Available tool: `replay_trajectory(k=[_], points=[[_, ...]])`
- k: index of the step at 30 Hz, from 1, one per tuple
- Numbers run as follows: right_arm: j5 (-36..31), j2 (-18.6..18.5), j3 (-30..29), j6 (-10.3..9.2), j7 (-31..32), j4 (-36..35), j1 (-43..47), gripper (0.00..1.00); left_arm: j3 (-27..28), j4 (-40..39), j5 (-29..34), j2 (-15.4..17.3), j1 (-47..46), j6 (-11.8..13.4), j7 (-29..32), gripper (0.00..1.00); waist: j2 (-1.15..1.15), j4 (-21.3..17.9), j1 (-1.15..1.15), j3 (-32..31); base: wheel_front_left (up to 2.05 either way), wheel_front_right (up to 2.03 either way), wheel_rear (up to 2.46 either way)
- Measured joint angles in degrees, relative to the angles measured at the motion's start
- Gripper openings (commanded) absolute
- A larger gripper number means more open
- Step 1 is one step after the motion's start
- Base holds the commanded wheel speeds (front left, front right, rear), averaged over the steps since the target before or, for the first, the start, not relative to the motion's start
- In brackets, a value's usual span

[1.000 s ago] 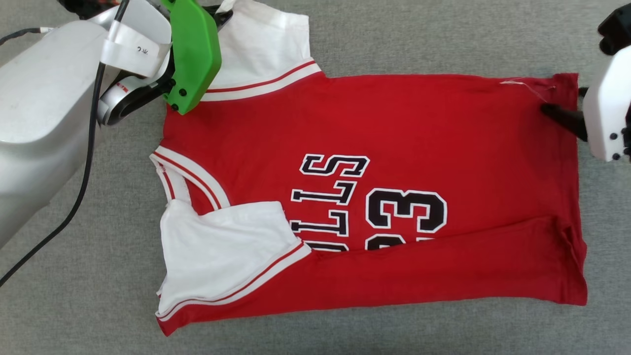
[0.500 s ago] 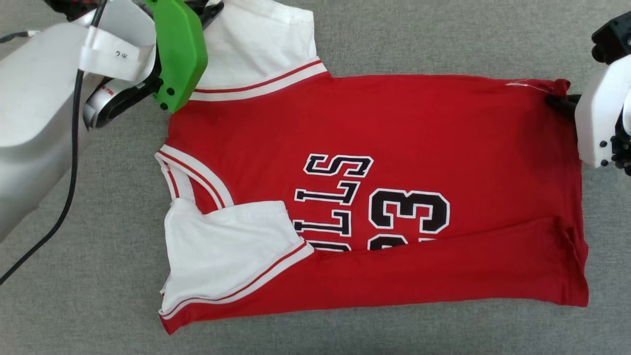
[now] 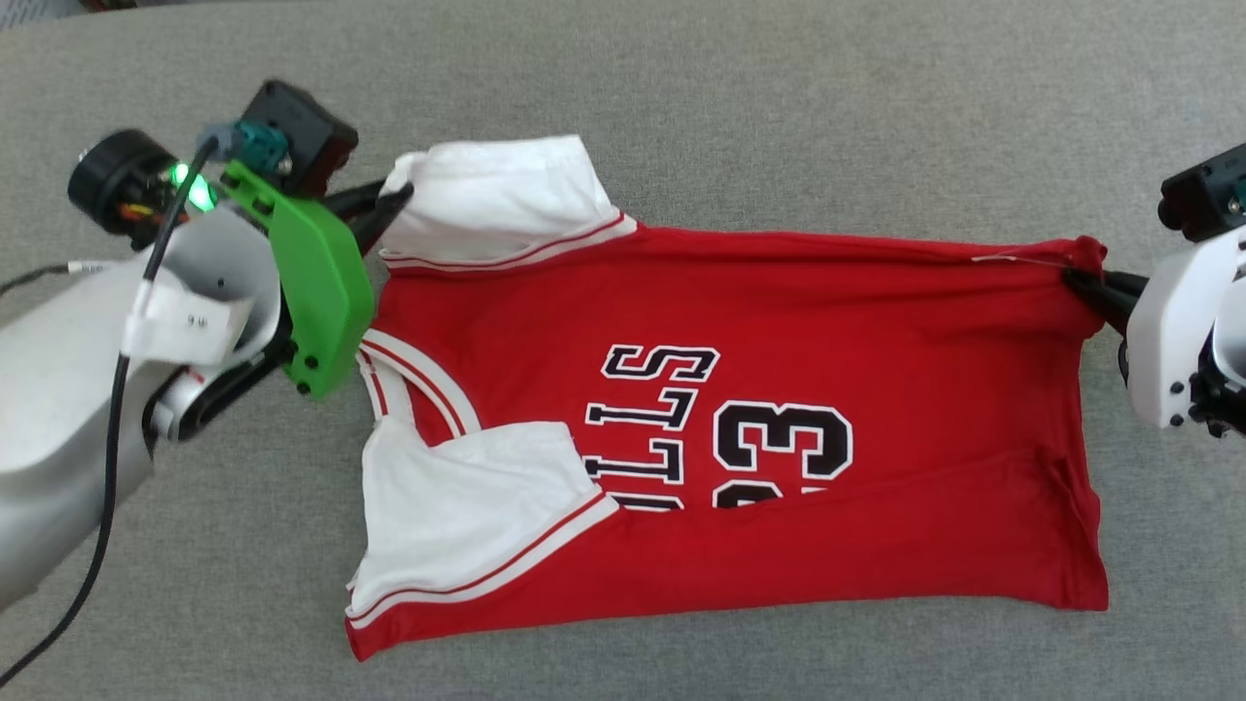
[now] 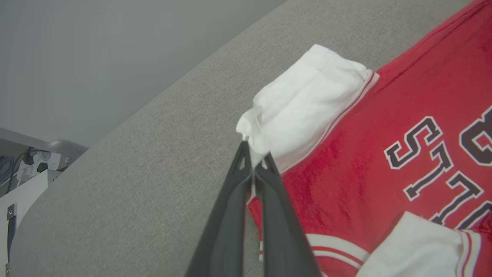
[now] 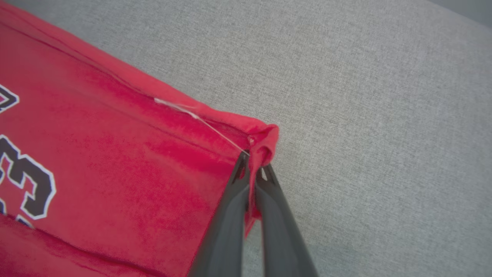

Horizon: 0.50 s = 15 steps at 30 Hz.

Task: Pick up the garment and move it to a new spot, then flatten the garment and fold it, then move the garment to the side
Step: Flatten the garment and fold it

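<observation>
Item: garment (image 3: 779, 321), red jersey, black lettering (image 3: 647, 419), number 23 (image 3: 784, 443). Laid on grey fabric-covered table (image 3: 779, 117), stretched between both hands.
Left hand (image 4: 251, 156): fingers pressed together, edge of white sleeve (image 3: 496, 200) pinched at tips.
Right hand (image 5: 253, 161): fingers closed, red hem corner (image 5: 265, 138) clamped between tips; pale loose thread (image 5: 200, 119) noted just beyond tips.
Garment edge drawn taut from hand to hand.
Second sleeve (image 3: 467, 506) folded over chest, well apart from both hands; long edge beside it folded inward, number partly covered.
</observation>
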Motion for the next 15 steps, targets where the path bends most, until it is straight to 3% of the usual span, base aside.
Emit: replay_trajectory(k=[8, 15], points=[[1.66, -2.43, 0.11, 0.0, -4.21, -2.79, 8.22, 0.0, -1.65, -9.32, -1.87, 4.82, 11.04, 5.97, -1.01, 0.0, 0.0, 0.79, 0.0, -5.3, 0.0, 0.0, 0.0], [2.93, -3.44, -1.6, 0.0, -6.65, -4.94, 17.19, 0.0, -2.65, -11.78, -4.57, 5.63, 20.73, 9.55, -3.27, 0.0, 0.0, 2.11, 0.0, -8.02, 0.0, 0.0, 0.0]])
